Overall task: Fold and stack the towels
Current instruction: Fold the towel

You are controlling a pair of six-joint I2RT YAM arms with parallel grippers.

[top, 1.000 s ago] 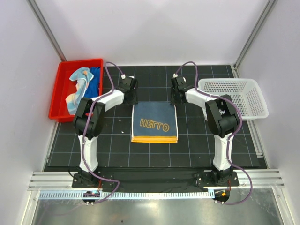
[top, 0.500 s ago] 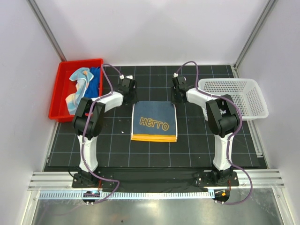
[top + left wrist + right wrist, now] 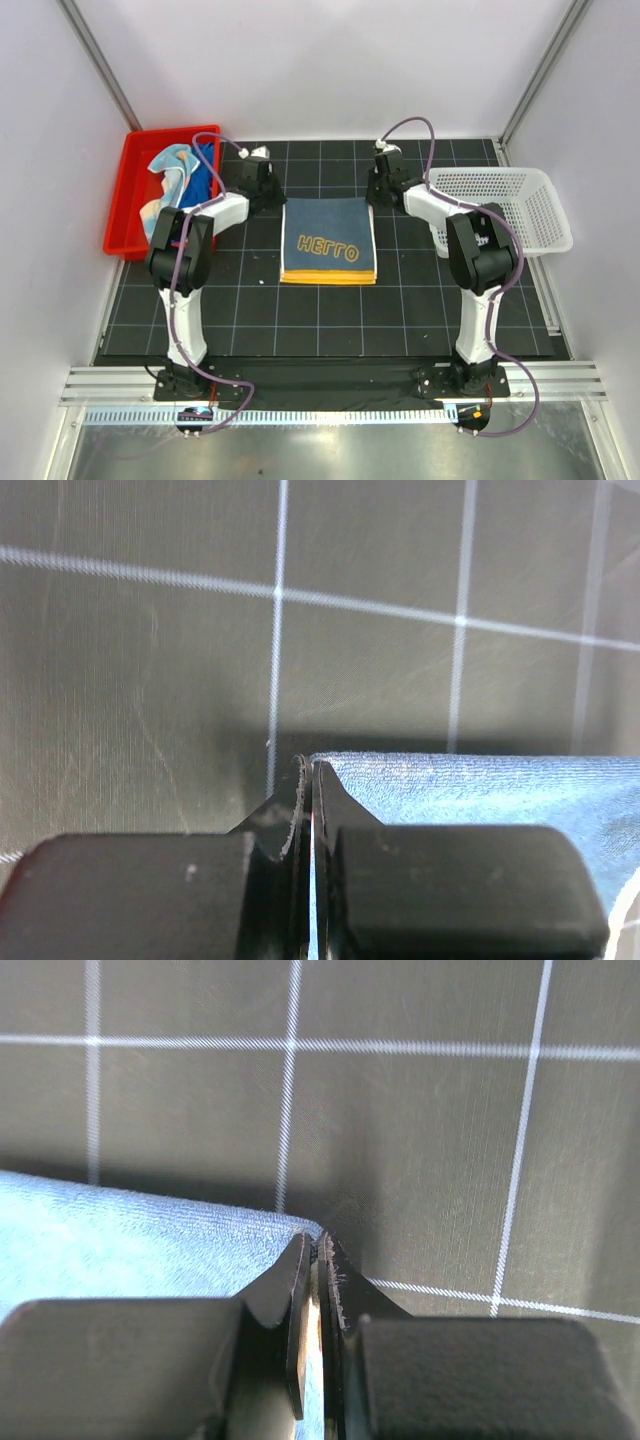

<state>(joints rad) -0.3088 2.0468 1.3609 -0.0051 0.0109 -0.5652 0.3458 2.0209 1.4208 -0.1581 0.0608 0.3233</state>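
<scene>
1. Along the near edge of the surface (image 3: 420, 310) sit the two arm bases. A strip of bare grid mat lies between them and the cloth.
2. The blue towel (image 3: 328, 240) lies flat in the middle of the surface, already folded to a near-square. Yellow lettering faces up, and the orange hem (image 3: 328, 281) lies along the side towards the near edge.
3. At its far-left corner the left claw (image 3: 307, 780) is pressed together on the cloth, which rises in a small peak right at the tips.
4. At the far-right corner the right claw (image 3: 318, 1250) is likewise clamped on the towel, with a pale sliver showing in the slit.
5. From both claws the whole towel lies towards the near edge. Its held far edge runs left to right between them, and each arm is nearer its own corner.
6. The next fold probably brings that edge over towards the hem. Both claws would need to travel level, or the fold will skew.
7. Farther off, the red tray (image 3: 128, 140) at the far-left corner holds a patterned towel (image 3: 168, 175) and another blue one, bunched up.
8. A white basket (image 3: 490, 173) stands at the far right.
</scene>
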